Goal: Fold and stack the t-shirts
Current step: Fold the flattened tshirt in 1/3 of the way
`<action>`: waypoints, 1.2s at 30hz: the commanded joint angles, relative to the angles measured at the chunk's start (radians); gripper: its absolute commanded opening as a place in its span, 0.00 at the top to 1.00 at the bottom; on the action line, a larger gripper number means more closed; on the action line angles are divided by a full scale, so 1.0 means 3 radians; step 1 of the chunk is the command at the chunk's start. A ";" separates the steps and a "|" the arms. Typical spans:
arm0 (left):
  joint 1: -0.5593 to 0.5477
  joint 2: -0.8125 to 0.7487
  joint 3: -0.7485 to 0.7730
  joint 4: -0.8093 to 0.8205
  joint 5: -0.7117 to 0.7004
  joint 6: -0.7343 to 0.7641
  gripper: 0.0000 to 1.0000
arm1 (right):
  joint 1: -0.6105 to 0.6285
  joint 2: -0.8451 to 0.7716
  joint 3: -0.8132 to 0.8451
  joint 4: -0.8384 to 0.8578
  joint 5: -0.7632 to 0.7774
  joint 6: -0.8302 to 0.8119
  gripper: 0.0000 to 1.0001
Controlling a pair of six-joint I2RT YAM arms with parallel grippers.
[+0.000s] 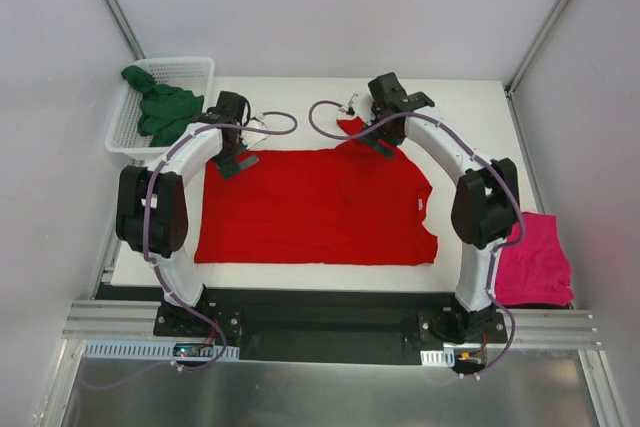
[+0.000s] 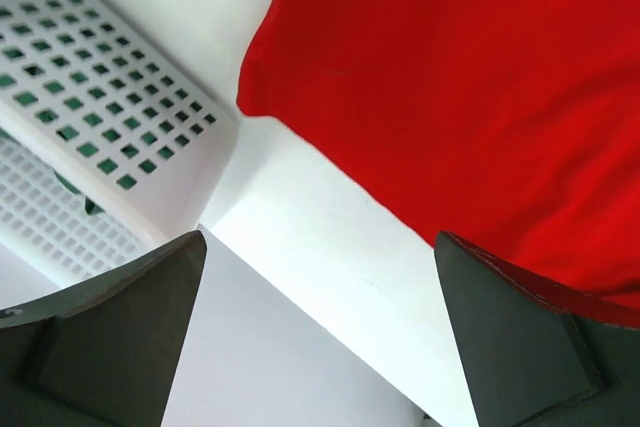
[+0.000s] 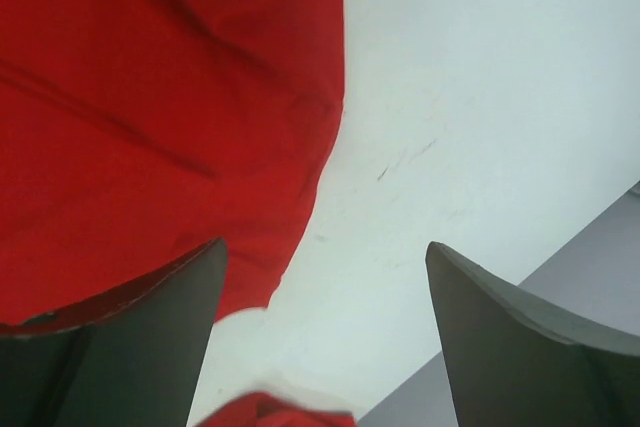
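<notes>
Bright red cloth t-shirt [image 1: 315, 207] lies spread flat mid white tabletop [image 1: 470, 117], collar toward the right side, one sleeve bunched up at the far edge. Left gripper [image 1: 237, 162] sits over the shirt's far-left corner, jaws spread wide with nothing between them. Its wrist view shows the cloth edge by one finger and bare tabletop in the gap. Right gripper [image 1: 378, 142] is at the far edge by the bunched sleeve, jaws also spread, nothing pinched. Dark green cloth t-shirt [image 1: 165, 107] is crumpled inside the white plastic mesh basket [image 1: 190, 67] at far-left. Magenta-pink cloth t-shirt [image 1: 535, 262] lies in a flat heap at near-right, apart from the red one.
</notes>
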 commanded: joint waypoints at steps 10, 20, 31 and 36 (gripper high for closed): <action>0.0058 0.0690 0.0855 0.0094 0.0093 -0.0280 0.01 | -0.0128 0.0846 0.0922 0.0170 -0.0276 -0.0040 0.18; -0.0177 0.0620 0.0672 -0.0049 0.0195 -0.0341 0.01 | -0.0047 0.0827 0.1053 -0.0883 -0.0588 -0.0066 0.19; -0.0438 -0.0715 -0.0903 -0.0708 0.0676 -0.0377 0.01 | 0.0204 -0.0579 -0.1250 -0.0909 -0.0701 -0.0260 0.21; -0.0433 -0.1073 -0.1327 -0.0832 0.0717 -0.0315 0.01 | 0.0225 -0.0718 -0.1532 -0.0827 -0.0844 -0.0142 0.21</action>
